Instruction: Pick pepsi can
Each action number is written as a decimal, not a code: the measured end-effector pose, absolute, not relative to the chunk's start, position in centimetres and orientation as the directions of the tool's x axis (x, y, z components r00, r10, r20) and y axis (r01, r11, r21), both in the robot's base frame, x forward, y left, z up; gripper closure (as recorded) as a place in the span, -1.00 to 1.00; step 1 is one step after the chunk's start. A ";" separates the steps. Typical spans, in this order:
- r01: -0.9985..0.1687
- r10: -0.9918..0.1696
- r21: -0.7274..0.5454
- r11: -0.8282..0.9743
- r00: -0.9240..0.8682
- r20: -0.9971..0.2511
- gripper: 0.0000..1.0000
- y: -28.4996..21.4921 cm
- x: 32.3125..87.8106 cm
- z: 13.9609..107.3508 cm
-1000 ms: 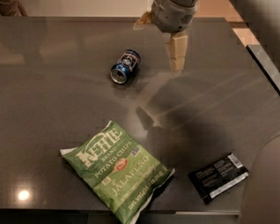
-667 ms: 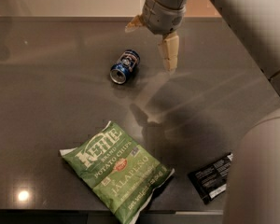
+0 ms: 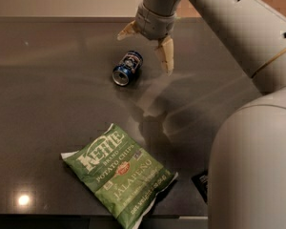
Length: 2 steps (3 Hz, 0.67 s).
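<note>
The pepsi can (image 3: 127,67) is a small blue can lying on its side on the dark table (image 3: 47,94), its silver rim facing the front left. My gripper (image 3: 147,46) hangs just above and behind the can, slightly to its right. The two tan fingers are spread wide apart: one fingertip (image 3: 126,31) sits behind the can, the other (image 3: 166,55) sits to the can's right. The fingers hold nothing and are apart from the can.
A green Kettle chip bag (image 3: 118,174) lies flat near the table's front edge. A flat black wrapper packet (image 3: 200,184) peeks out at the front right, mostly hidden by my large grey arm (image 3: 252,142), which fills the right side.
My gripper has moved left and toward the can, from the can's right to just above and behind it. My arm now covers most of the black packet. The can has not moved.
</note>
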<state>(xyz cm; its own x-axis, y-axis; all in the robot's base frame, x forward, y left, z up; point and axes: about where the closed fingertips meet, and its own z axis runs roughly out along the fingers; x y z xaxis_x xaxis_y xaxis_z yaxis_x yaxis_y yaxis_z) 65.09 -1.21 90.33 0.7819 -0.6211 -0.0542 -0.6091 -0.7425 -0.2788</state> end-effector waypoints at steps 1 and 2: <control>-0.546 -0.554 -0.239 -0.803 0.832 -0.041 -1.00 -0.1 65.8 88.8; -0.498 -0.503 -0.200 -0.844 0.864 -0.027 -1.00 1.0 66.5 87.4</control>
<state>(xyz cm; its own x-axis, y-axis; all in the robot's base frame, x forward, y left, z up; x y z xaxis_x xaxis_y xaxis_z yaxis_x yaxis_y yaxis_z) 66.49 0.99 87.43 0.8640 -0.5027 -0.0274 -0.4975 -0.8442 -0.1996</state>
